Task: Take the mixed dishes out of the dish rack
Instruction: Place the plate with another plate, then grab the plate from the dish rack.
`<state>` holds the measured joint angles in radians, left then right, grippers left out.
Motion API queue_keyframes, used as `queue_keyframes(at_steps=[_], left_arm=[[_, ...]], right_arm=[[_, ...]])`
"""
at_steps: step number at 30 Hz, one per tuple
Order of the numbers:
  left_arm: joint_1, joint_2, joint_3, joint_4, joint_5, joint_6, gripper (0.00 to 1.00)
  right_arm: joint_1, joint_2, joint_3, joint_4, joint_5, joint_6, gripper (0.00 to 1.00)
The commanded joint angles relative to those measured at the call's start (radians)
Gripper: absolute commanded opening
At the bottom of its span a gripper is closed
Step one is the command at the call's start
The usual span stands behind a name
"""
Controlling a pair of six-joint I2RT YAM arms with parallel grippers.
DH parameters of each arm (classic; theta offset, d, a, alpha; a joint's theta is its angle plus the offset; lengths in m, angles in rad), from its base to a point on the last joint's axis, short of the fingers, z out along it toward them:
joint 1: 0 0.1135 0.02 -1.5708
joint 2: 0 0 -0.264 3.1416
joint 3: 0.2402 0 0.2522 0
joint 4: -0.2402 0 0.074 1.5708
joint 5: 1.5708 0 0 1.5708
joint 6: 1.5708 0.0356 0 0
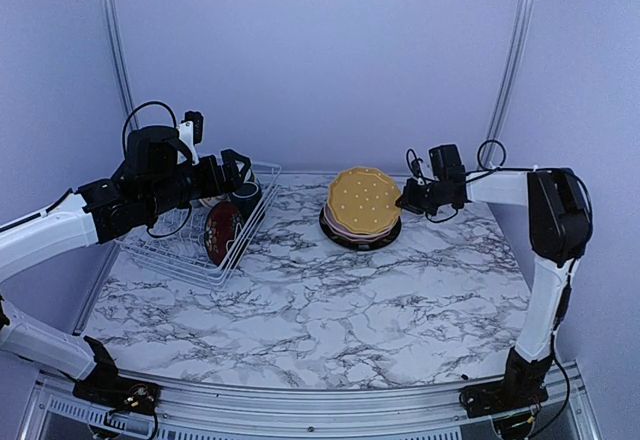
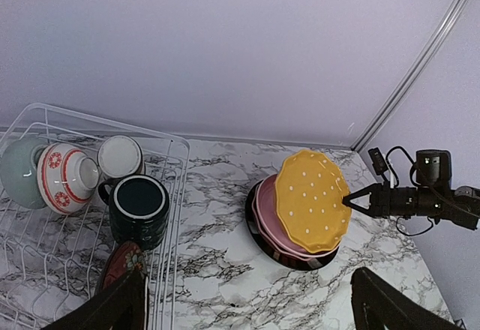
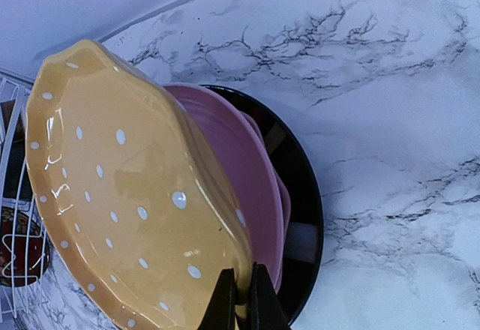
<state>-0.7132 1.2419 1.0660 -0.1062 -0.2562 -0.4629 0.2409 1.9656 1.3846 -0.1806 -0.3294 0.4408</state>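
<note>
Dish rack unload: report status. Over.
Right end effector shut on yellow plate rim, plate tilted over pink plate and black plate. Left end effector open above dish rack. Teal mug, red plate, cups, bowl not yet unloaded.

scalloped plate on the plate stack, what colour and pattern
The scalloped plate is orange-yellow with small white dots, clearest in the right wrist view.

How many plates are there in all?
4. A black plate, a pink plate and a tilted orange plate are stacked on the table; a dark red plate stands in the dish rack. Others may be hidden.
</note>
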Motion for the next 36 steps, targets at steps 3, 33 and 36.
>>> queue_keyframes(at_steps=[3,33,36], left_arm=[[0.005,-0.006,-0.009,-0.015,-0.015,0.015,0.99],[0.067,-0.045,-0.009,-0.209,-0.05,0.074,0.99],[0.098,-0.061,-0.025,-0.24,-0.04,0.084,0.99]], right_arm=[[-0.001,0.012,0.097,0.078,-0.055,0.024,0.0],[-0.001,-0.133,0.0,0.107,-0.095,-0.057,0.65],[-0.001,-0.202,-0.052,0.137,-0.097,-0.071,0.67]])
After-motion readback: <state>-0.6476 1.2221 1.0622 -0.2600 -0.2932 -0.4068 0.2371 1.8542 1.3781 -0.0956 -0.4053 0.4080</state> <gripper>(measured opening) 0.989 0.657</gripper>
